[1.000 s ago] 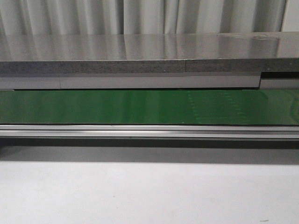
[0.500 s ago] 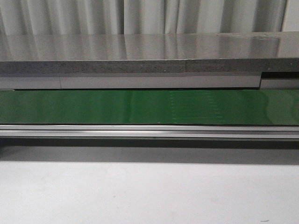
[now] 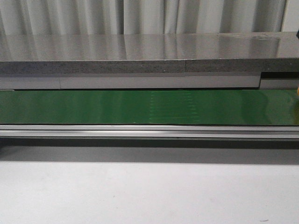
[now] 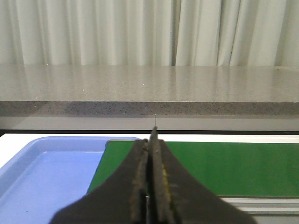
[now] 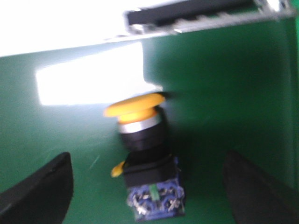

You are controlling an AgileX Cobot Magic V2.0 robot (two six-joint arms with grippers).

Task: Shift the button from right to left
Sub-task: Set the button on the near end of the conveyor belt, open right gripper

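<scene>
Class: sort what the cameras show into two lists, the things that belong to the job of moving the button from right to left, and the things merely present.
Belong to the job:
- yellow-headed push-button on a dark body
- open right hand

Merely present:
- green conveyor belt
- blue plastic tray
- grey speckled countertop
- shut left hand

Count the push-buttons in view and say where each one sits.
1. The button lies on the green belt between the open fingers of the right tool, in the right wrist view. A yellow speck at the front view's right edge may be the same one. Others could lie outside these views.
</scene>
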